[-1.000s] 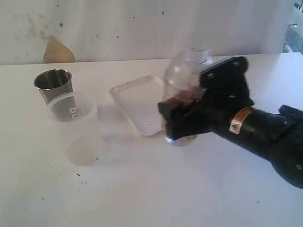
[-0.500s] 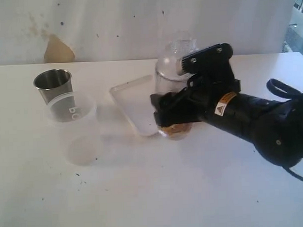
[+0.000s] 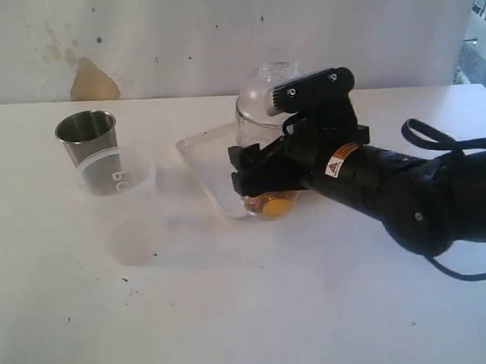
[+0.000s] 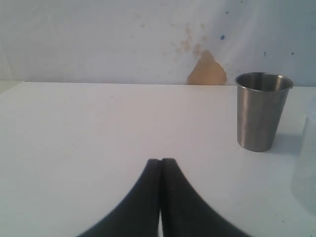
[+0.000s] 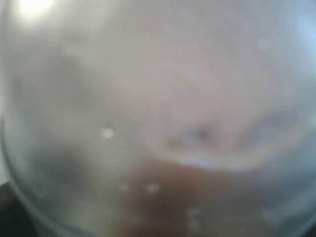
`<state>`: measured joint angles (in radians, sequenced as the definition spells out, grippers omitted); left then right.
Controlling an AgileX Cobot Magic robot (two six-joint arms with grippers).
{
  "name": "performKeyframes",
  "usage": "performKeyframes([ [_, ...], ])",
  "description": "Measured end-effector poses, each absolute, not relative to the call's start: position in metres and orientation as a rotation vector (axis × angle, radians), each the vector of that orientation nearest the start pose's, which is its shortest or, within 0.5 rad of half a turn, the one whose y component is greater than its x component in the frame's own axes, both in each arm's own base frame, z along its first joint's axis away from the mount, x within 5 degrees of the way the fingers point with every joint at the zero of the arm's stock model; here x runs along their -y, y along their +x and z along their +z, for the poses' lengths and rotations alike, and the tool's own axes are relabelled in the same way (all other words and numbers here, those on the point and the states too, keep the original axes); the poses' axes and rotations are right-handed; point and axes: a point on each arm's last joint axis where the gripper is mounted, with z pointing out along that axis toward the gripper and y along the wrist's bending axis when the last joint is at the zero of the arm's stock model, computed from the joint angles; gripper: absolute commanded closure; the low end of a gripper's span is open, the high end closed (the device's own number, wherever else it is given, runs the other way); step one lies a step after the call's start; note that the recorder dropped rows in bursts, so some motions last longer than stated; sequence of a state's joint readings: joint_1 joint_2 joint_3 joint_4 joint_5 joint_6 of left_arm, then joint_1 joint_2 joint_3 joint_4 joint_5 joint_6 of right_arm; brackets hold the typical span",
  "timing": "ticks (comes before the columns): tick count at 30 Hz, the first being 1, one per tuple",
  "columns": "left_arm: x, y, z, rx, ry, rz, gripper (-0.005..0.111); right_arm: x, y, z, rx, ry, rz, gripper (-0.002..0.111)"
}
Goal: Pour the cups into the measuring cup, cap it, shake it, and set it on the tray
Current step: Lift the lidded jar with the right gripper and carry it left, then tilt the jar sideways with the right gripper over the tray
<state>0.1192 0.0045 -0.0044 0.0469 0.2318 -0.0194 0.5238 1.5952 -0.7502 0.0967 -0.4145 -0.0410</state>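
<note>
Exterior view showed a white table [image 3: 231,310] in front of a stained white wall [image 3: 182,32]. A black right arm [image 3: 403,200] reached in from the right. The right jaws were clamped on the sides of a clear plastic measuring cup [image 3: 253,138], held upright. A clear plastic dome lid with a small knob [image 3: 263,81] capped it. Brown and orange contents [image 3: 274,205] sat in the bottom of the cup. The cup was at the near right edge of a flat white rectangular tray with a low rim [image 3: 210,159]. Whether its base touched tray or table could not be told. Arm and cup together hid the tray's right side.

Well apart to the left stood a tapered brushed-steel tumbler [image 3: 86,135], upright. A wider translucent plastic tub with lettering [image 3: 115,174] sat just in front of it, covering its lower part.

Left wrist view showed the left jaws pressed together with nothing between them, above the table, with the steel tumbler ahead. Right wrist view was filled by the blurred clear wall of the measuring cup, with brown inside it.

Counted: one measuring cup, one lid, one tray, one tumbler, one tub, two sets of jaws.
</note>
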Motion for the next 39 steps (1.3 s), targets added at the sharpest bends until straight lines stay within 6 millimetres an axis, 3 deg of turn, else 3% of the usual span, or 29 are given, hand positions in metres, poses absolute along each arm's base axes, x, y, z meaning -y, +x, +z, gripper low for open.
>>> performKeyframes([
  [3,-0.008,0.055,0.193,-1.716,-0.088,0.117,0.107,-0.178,0.285,0.222,-1.868,-0.591,0.341,0.108],
  [13,-0.008,0.055,0.193,-1.716,-0.088,0.117,0.107,-0.2,0.316,0.255,-1.839,-0.747,0.214,0.108],
  [18,-0.008,0.055,0.193,-1.716,-0.088,0.117,0.107,-0.214,0.333,0.246,-1.882,-0.902,0.15,0.108],
  [21,-0.008,0.055,0.193,-1.716,-0.088,0.117,0.107,-0.212,0.346,0.234,-1.907,-0.958,0.104,0.108],
  [27,-0.008,0.055,0.193,-1.716,-0.088,0.117,0.107,-0.193,0.364,0.242,-1.83,-0.894,0.03,0.108],
  [29,-0.008,0.055,0.193,-1.716,-0.088,0.117,0.107,-0.186,0.372,0.25,-1.801,-0.71,0.067,0.108],
  [33,-0.008,0.055,0.193,-1.716,-0.088,0.117,0.107,-0.186,0.378,0.263,-1.705,-0.503,0.151,0.108],
  [37,-0.008,0.055,0.193,-1.716,-0.088,0.117,0.107,-0.198,0.375,0.269,-1.563,-0.573,0.406,0.108],
  [39,-0.008,0.055,0.193,-1.716,-0.088,0.117,0.107,-0.205,0.366,0.274,-1.444,-0.694,0.623,0.108],
])
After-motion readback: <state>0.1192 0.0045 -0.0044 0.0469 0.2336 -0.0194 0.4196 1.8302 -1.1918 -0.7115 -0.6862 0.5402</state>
